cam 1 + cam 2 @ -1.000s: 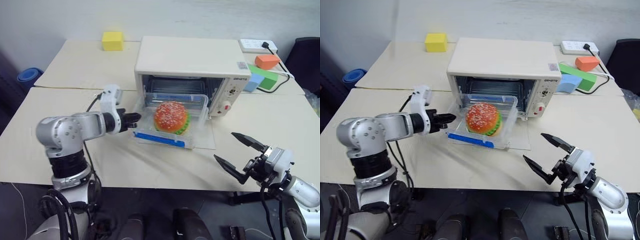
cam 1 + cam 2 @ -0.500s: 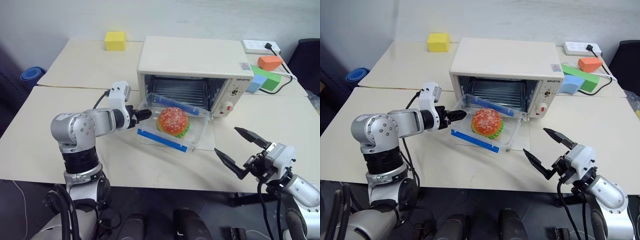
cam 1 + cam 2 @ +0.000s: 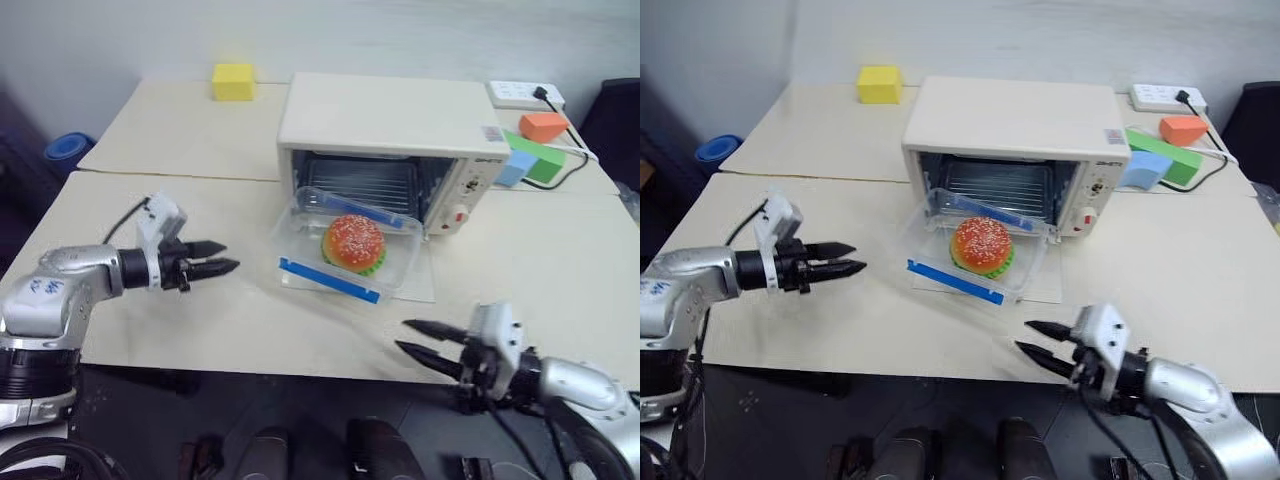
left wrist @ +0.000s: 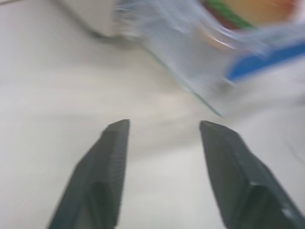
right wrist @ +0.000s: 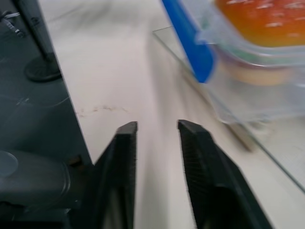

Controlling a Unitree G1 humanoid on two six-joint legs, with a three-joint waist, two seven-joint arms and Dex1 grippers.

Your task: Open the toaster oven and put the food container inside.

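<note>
Head views: the toaster oven (image 3: 390, 135) sits mid-table with its glass door (image 3: 420, 275) dropped flat toward the robot. The food container (image 3: 348, 252) rests tilted, far edge propped at the oven mouth, near edge with its blue clip low on the door; the burger sits inside it. The container is only partly in, not yet on the rack. The left gripper (image 3: 222, 257) hangs over bare table (image 3: 240, 330), well apart from the container, pointing toward it, fingers a little apart and holding nothing. The right gripper (image 3: 1036, 338) hovers at the near table edge, also clear of the container, fingers narrowly parted, empty.

Left wrist view: two dark fingers (image 4: 109, 157) stand with a clear gap, table between them; a corner of the container and the blue clip lie ahead, untouched.

Right wrist view: fingers (image 5: 123, 157) sit close with a slim gap, nothing pinched. The blue clip and the glass door edge lie ahead and to one side.

Judgement: the step in hand is seating the container. A good approach would be to bring a gripper to the near blue edge, press low and level along the door so the box slides in flat, and avoid lifting the near edge, which could tip the box further. Both sides should advance evenly so it does not skew against the oven wall.
</note>
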